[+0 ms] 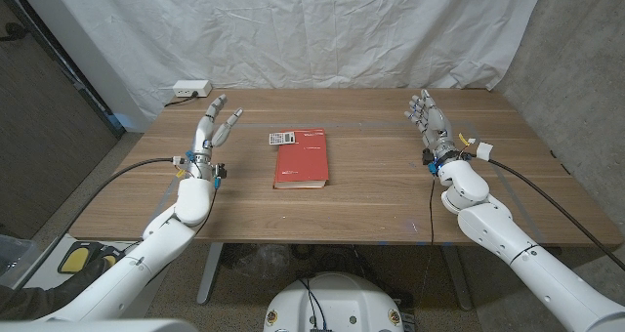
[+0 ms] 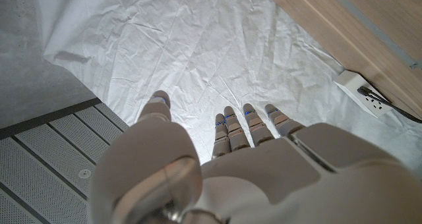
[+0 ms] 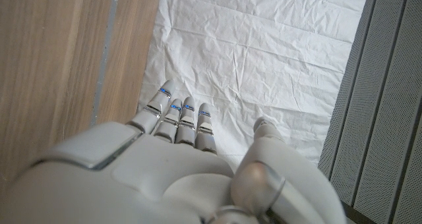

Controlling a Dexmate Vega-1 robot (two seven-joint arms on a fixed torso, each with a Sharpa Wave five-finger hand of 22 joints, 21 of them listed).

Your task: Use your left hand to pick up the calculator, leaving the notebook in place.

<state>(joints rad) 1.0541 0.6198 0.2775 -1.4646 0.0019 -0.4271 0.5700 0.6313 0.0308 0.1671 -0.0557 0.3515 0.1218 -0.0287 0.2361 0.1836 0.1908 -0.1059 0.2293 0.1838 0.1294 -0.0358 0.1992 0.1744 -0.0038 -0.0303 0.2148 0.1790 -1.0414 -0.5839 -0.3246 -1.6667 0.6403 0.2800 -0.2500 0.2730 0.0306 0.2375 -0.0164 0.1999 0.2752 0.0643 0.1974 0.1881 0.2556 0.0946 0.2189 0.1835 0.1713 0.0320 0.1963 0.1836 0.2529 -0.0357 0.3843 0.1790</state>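
The calculator (image 1: 282, 138), touching the far left corner of the red notebook (image 1: 301, 158), is small, but its keys and display can be made out. The notebook's cover carries a few white lines of print too fine to read. Left of the notebook, the left hand (image 1: 215, 125) stands with its fingers apart, its palm turned out of sight. The white power strip (image 1: 189, 89), well beyond the notebook at the table's (image 1: 371, 200) far left edge, shows no socket detail in the head view; in the left wrist view the power strip (image 2: 361, 95) is partly blurred and its cable runs off the picture's edge.
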